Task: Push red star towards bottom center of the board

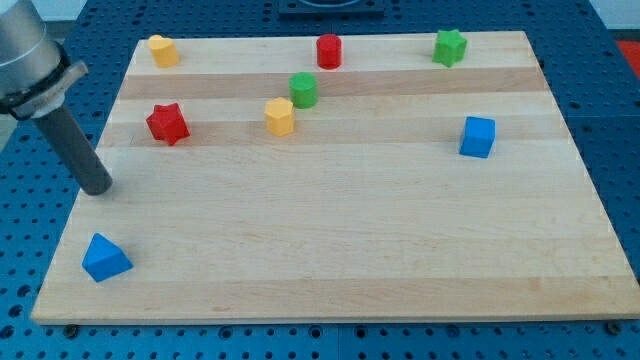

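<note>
The red star (167, 123) lies on the wooden board (340, 230) near the view's upper left. My tip (98, 189) rests on the board near its left edge, below and to the left of the red star, with a clear gap between them. The dark rod rises from the tip up and to the left to the arm's grey body at the view's top left corner. The tip touches no block.
A blue triangle (105, 258) lies at the lower left, below the tip. A yellow block (162, 50), a red cylinder (329, 50) and a green star (450, 46) line the top. A green cylinder (303, 89), a yellow hexagon (280, 116) and a blue cube (478, 136) lie further in.
</note>
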